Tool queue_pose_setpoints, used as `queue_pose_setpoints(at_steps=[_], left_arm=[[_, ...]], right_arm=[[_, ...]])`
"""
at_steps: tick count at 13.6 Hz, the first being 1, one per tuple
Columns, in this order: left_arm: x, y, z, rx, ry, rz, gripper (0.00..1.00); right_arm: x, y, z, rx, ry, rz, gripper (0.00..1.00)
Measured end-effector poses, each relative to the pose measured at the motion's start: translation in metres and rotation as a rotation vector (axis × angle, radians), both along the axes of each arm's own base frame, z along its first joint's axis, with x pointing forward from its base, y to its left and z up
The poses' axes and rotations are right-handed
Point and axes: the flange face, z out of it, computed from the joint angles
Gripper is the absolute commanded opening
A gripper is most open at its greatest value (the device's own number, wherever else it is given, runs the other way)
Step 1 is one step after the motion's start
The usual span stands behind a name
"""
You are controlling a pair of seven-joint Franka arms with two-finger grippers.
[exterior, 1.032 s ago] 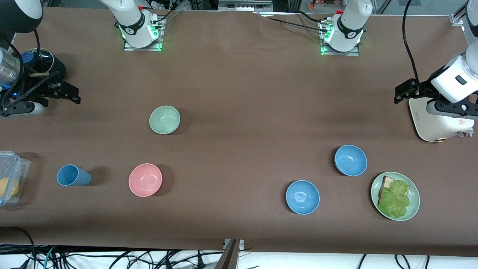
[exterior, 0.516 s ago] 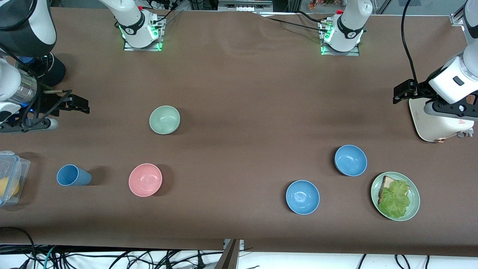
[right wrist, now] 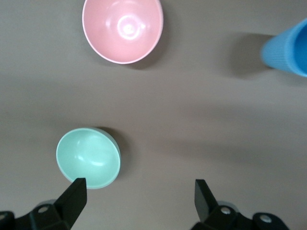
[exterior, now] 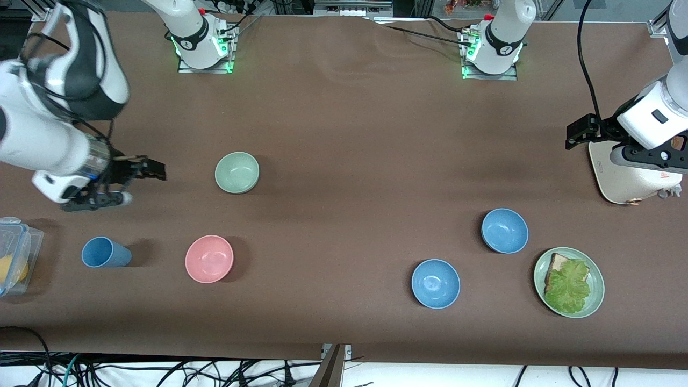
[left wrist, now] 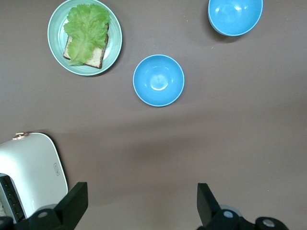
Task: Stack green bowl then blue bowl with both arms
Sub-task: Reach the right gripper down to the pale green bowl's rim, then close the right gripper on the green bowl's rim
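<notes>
The green bowl (exterior: 237,172) sits empty on the brown table toward the right arm's end; it also shows in the right wrist view (right wrist: 88,157). Two blue bowls lie toward the left arm's end, one (exterior: 504,230) farther from the front camera than the other (exterior: 435,283); both show in the left wrist view (left wrist: 158,80) (left wrist: 235,17). My right gripper (exterior: 153,171) (right wrist: 139,199) is open and empty, over the table beside the green bowl. My left gripper (exterior: 578,131) (left wrist: 141,201) is open and empty, over the table beside a white appliance.
A pink bowl (exterior: 209,258) and a blue cup (exterior: 105,252) lie nearer the front camera than the green bowl. A green plate (exterior: 595,301) with bread and lettuce sits beside the blue bowls. A white appliance (exterior: 629,177) and a clear container (exterior: 16,252) stand at the table's ends.
My right arm has swung in from the table's end and its gripper has moved toward the green bowl. The left arm has barely moved. No bowl has moved.
</notes>
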Motion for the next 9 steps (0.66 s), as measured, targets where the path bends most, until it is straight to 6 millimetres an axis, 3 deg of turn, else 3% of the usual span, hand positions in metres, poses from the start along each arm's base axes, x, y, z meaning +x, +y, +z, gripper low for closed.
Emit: queue_pose_setpoints(at_steps=[2, 5, 9], left_arm=[[0.000, 0.000, 0.000, 0.000, 0.000, 0.000, 1.00], [0.000, 0.000, 0.000, 0.000, 0.000, 0.000, 1.00], [0.000, 0.000, 0.000, 0.000, 0.000, 0.000, 1.00]], right_arm=[[-0.017, 0.020, -0.047, 0.009, -0.022, 0.024, 0.99], [-0.049, 0.049, -0.101, 0.016, -0.060, 0.044, 0.99], [-0.083, 0.059, -0.140, 0.017, -0.085, 0.062, 0.99]])
